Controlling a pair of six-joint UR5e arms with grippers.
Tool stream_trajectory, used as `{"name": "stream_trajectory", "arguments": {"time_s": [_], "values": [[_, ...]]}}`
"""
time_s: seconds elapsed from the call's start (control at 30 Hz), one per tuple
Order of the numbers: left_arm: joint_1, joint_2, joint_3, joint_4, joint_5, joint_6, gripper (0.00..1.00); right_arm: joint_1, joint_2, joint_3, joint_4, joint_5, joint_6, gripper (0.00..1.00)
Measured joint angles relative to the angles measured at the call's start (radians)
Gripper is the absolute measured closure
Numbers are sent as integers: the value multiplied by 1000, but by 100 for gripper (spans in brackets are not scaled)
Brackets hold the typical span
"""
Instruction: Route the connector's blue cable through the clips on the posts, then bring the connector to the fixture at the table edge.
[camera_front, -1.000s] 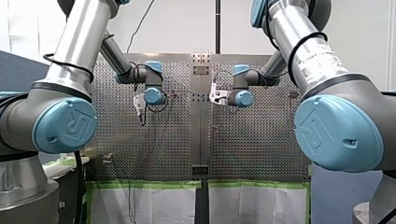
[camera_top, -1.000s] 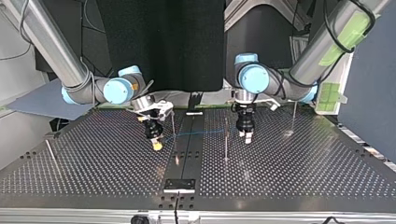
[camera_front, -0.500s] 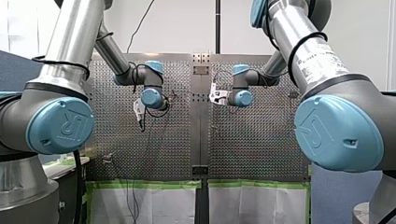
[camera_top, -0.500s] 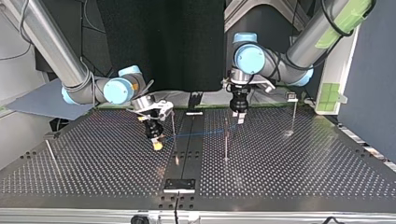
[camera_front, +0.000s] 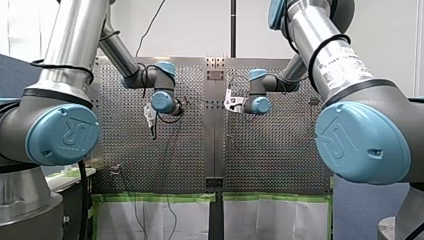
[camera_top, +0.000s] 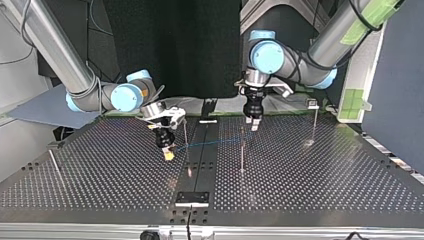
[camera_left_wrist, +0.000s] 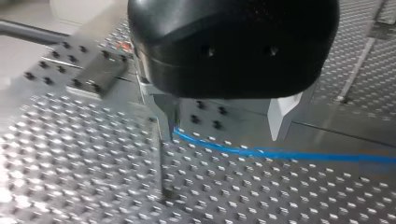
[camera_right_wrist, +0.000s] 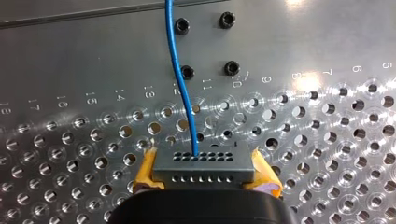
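Note:
A grey connector (camera_right_wrist: 203, 163) sits between the yellow pads (camera_right_wrist: 146, 169) of my right gripper (camera_right_wrist: 204, 173), which is shut on it. In the top view that gripper (camera_top: 168, 154) hangs low over the table, left of the centre strip. The blue cable (camera_top: 210, 143) runs from the connector past a thin post (camera_top: 185, 132) to a second post (camera_top: 242, 150). My left gripper (camera_top: 251, 123) is raised behind that second post, open and holding nothing. In the left wrist view the cable (camera_left_wrist: 280, 154) passes below its spread fingers (camera_left_wrist: 224, 128). A black fixture (camera_top: 192, 198) sits at the near table edge.
Another post (camera_top: 314, 122) stands at the top view's right, and a slanted rod (camera_top: 54, 163) stands at its left. A dark centre strip (camera_top: 200, 150) divides the perforated table (camera_top: 325, 185). A bolted black block (camera_left_wrist: 93, 70) lies beyond my left gripper.
My left gripper has risen and drawn back from beside the second post toward the far edge, staying open. My right gripper still holds the connector in place.

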Motion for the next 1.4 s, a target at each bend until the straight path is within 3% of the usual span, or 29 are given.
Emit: {"name": "stream_trajectory", "arguments": {"time_s": [0.5,0.83,1.4], "values": [[-22,27,-2,-68,5,38,0,-1,-1,0,12,1,0,100],[-32,83,-2,-68,14,41,0,-6,0,0,18,0,0,100],[-43,89,-2,-70,20,57,0,-5,0,0,19,-2,1,100]]}}
